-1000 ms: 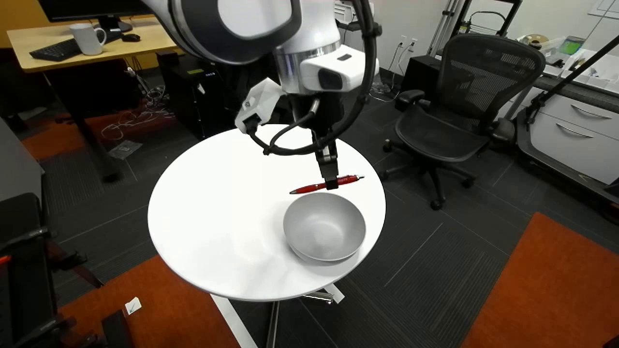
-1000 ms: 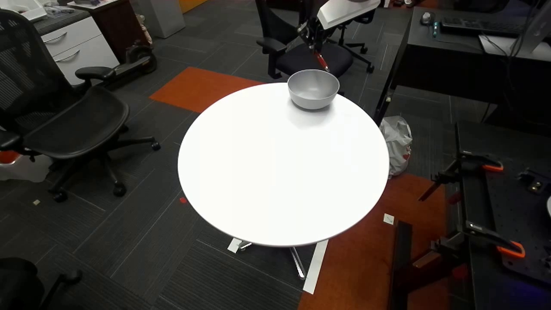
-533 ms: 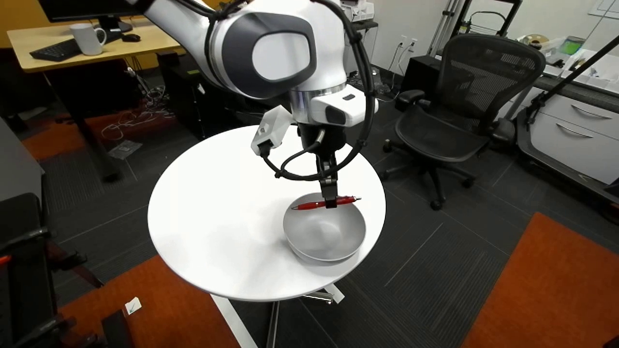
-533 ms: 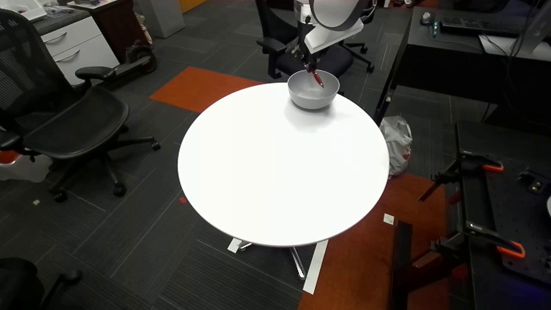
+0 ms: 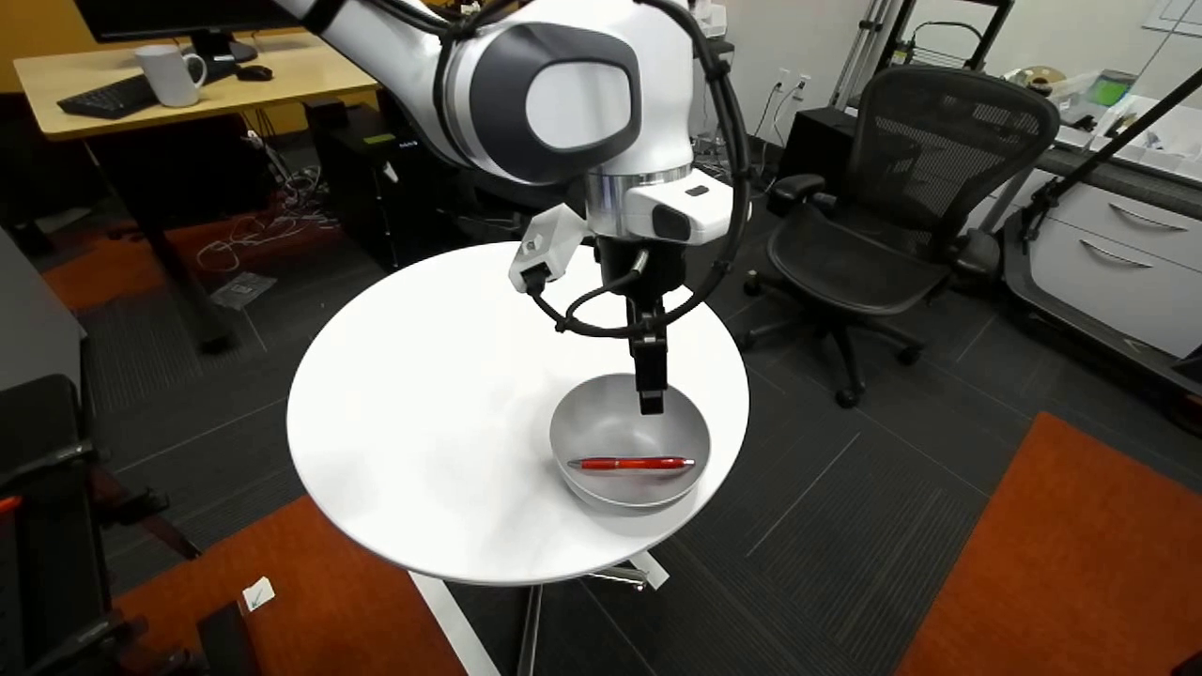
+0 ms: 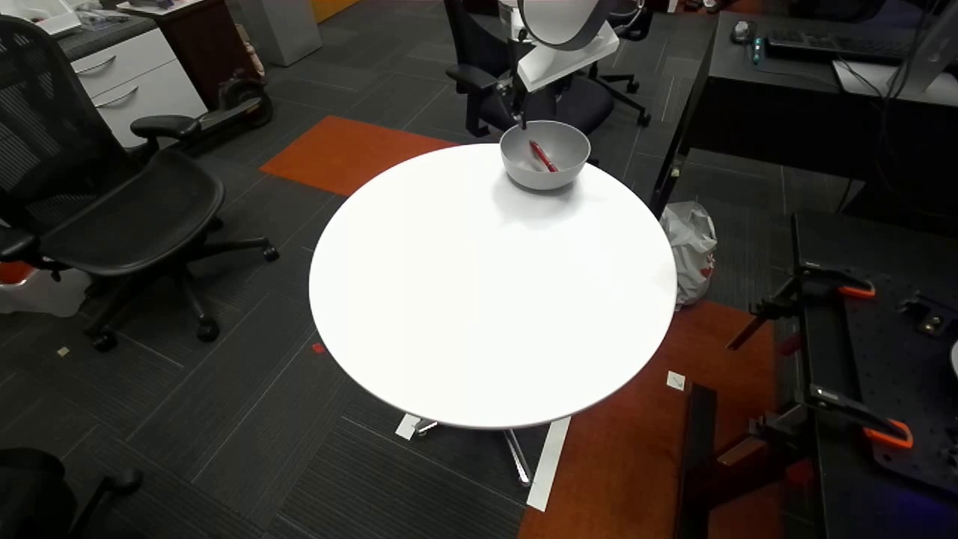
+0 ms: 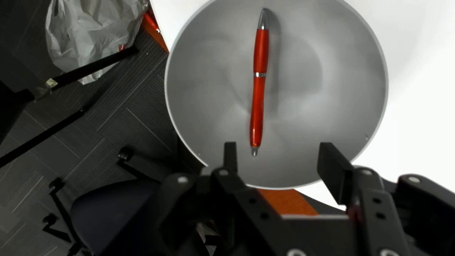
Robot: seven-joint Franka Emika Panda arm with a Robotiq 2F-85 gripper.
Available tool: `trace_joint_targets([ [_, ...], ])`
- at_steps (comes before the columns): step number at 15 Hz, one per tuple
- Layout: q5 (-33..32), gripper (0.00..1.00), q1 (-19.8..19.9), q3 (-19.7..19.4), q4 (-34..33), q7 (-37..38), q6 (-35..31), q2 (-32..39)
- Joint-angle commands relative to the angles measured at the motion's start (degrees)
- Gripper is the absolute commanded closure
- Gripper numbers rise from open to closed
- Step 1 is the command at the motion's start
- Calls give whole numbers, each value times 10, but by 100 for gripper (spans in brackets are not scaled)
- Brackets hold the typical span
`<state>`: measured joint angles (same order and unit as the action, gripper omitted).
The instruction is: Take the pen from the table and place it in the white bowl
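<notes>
The red pen [image 5: 631, 463] lies inside the white bowl [image 5: 624, 427], which looks grey within. Seen in the wrist view, the pen [image 7: 260, 53] rests across the bowl's inner surface [image 7: 302, 71], its silver tip pointing away from the gripper. The bowl [image 6: 542, 178] stands near the edge of the round white table [image 6: 486, 299]. Over the bowl's rim region hangs my gripper [image 7: 277, 153], jaws spread apart with nothing between them. The pen's near end shows beyond the fingertips, apart from them. In an exterior view the gripper [image 5: 651, 402] points down above the bowl.
A black mesh chair [image 5: 916, 188] stands on the floor beside the table. Behind is a wooden desk [image 5: 291, 80] with a white mug [image 5: 172, 75]. A plastic bag [image 6: 688, 251] and a black bench with clamps [image 6: 861, 419] are close to the table's other side.
The gripper, earlier shut on the pen behind the bowl, moved over the bowl and lowered. Its jaws then opened, and the pen dropped from them into the bowl.
</notes>
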<state>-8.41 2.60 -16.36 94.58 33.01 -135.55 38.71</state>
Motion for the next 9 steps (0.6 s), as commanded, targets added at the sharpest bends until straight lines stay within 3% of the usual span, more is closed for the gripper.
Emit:
trace_joint_targets([
  [1, 17, 7, 6, 4, -29, -8, 29, 10],
  [2, 21, 1, 9, 9, -29, -16, 31, 8],
  [3, 10, 0, 0, -1, -11, -4, 8, 5],
  [4, 10, 8, 0, -1, -11, -4, 8, 5],
  [5, 10, 1, 0, -1, -11, -4, 8, 6],
  [9, 10, 0, 0, -1, -11, -4, 8, 8],
])
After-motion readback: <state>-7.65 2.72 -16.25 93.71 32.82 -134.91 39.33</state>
